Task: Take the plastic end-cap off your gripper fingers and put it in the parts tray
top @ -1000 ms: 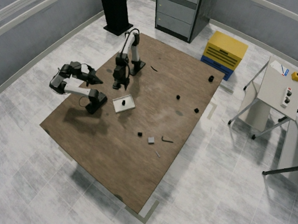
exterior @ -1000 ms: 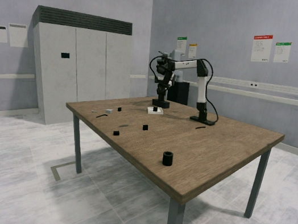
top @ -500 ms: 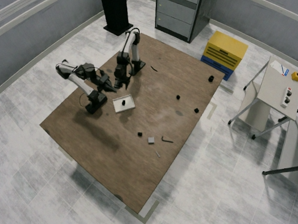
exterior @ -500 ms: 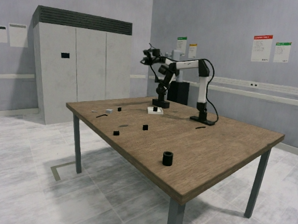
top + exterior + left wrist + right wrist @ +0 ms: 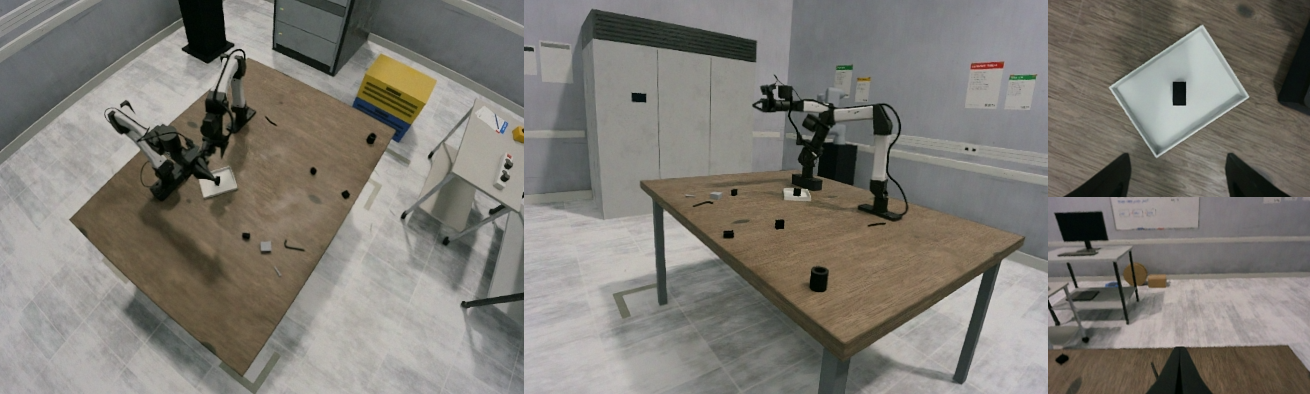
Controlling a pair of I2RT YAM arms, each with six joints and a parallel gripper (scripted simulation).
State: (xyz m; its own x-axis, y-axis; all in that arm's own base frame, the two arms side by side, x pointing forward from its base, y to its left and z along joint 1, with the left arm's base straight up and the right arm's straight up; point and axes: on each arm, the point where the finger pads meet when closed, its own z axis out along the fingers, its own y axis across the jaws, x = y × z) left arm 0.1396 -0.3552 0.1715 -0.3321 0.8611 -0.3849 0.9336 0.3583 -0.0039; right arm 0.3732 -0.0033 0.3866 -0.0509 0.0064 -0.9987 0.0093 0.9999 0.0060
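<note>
fully shut right gripper [image 5: 214, 178] [image 5: 755, 105] [image 5: 1180, 353] (bare-tipped)

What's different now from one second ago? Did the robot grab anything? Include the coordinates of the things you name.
In the top view, the right gripper [image 5: 214, 178] [image 5: 755, 105] [image 5: 1180, 353] swung down and to the right, and now reaches over the parts tray [image 5: 202, 190] [image 5: 786, 198] [image 5: 1135, 124]. I see nothing grabbed or let go. The black piece [image 5: 218, 180] [image 5: 797, 192] [image 5: 1179, 93] stayed in the tray.
</note>
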